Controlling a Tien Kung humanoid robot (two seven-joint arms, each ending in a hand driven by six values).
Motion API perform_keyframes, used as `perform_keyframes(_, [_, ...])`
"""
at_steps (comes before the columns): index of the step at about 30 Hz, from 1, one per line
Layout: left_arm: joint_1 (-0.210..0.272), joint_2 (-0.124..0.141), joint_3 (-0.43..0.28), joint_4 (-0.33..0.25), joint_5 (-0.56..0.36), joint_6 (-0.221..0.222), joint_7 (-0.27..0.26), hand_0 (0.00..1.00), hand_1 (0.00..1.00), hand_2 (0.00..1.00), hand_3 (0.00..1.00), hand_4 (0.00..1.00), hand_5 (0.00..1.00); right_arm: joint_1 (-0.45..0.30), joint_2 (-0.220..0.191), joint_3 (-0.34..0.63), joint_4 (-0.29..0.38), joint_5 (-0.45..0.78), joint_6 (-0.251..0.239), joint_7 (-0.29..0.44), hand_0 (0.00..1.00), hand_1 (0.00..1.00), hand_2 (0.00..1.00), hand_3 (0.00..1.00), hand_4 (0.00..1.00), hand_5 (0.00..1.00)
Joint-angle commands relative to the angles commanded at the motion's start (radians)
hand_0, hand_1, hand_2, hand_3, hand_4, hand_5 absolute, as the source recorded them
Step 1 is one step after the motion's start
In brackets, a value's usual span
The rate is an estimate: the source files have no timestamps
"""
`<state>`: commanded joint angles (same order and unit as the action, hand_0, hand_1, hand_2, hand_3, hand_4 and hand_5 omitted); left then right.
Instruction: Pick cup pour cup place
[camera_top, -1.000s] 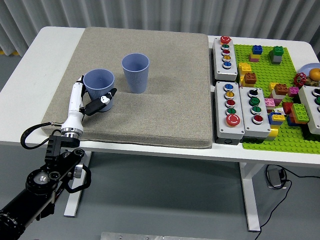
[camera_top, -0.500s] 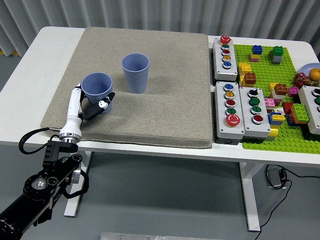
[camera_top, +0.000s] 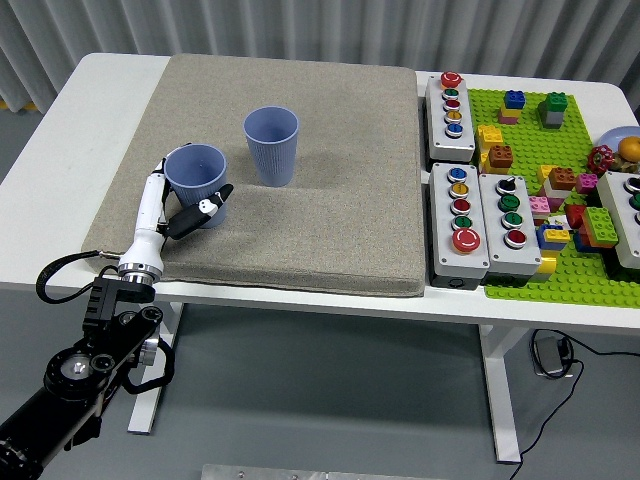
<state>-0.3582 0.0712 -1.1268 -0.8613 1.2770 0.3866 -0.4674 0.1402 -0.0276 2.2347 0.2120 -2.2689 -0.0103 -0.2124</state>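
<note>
A grey corrugated wall closes the back of the scene, and in front of it stands a white table (camera_top: 60, 130) with a smooth top. Most of the table is covered by a square beige mat (camera_top: 330, 190) with a rough, felt-like surface and soft rounded edges.

On the mat are two blue cups with fine vertical ribs. The near cup (camera_top: 196, 182) sits at the left part of the mat, inside the left hand (camera_top: 178, 205), whose white and black fingers are closed around its lower wall. The far cup (camera_top: 271, 146) stands upright and free, a little behind and to the right, apart from the first one.

Compared with half a second ago, the gripped cup and the hand are almost in the same place; the cup is perhaps slightly higher and further right. The far cup has not moved.

To the right of the mat lie grey button boxes (camera_top: 461, 208) with coloured round buttons, and a green studded baseplate (camera_top: 560, 270) with small bricks.

The bottom of the held cup is hidden by the fingers, so I cannot tell if it touches the mat. The baseplate is cut off at the right edge.
</note>
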Motion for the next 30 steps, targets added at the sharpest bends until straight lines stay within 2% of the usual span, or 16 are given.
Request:
perform_keyframes(1, [0.001,0.000,-0.002,-0.001,0.002,-0.003,0.001,0.733,0.760,0.917,0.947,0.993,0.475,0.000,0.000,0.000,0.000,0.000,0.000,0.000,0.689,0.653,0.595,0.579,0.002,0.175])
perform_keyframes(2, [0.001,0.000,-0.003,-0.001,0.004,-0.004,0.002,0.762,0.793,0.958,0.995,0.998,0.530,0.000,0.000,0.000,0.000,0.000,0.000,0.000,0.689,0.653,0.593,0.579,0.002,0.175])
perform_keyframes(19, [0.007,0.004,-0.025,-0.028,0.035,-0.019,0.010,0.802,0.844,0.998,0.998,0.998,0.500,0.004,-0.001,-0.001,-0.001,0.000,0.000,0.000,0.689,0.653,0.590,0.579,0.002,0.174])
perform_keyframes(20, [0.011,0.005,-0.028,-0.037,0.036,-0.021,0.010,0.818,0.854,0.998,0.998,0.998,0.533,0.004,-0.001,0.000,-0.001,0.000,0.000,0.000,0.688,0.653,0.590,0.578,0.002,0.174])
perform_keyframes(25, [0.019,0.009,-0.038,-0.060,0.039,-0.032,0.014,0.818,0.854,0.998,0.998,0.998,0.533,0.004,-0.002,0.000,-0.001,0.000,0.000,0.000,0.688,0.653,0.590,0.578,0.002,0.174])
perform_keyframes(26, [0.021,0.011,-0.041,-0.065,0.041,-0.035,0.015,0.833,0.867,0.998,0.998,0.998,0.585,0.004,-0.002,0.001,-0.001,0.000,0.001,0.001,0.689,0.653,0.589,0.578,0.002,0.174])
perform_keyframes(30, [0.026,0.013,-0.048,-0.086,0.043,-0.043,0.018,0.833,0.867,0.998,0.998,0.998,0.585,0.005,-0.003,0.003,-0.001,0.000,0.000,0.001,0.689,0.653,0.589,0.578,0.002,0.174])
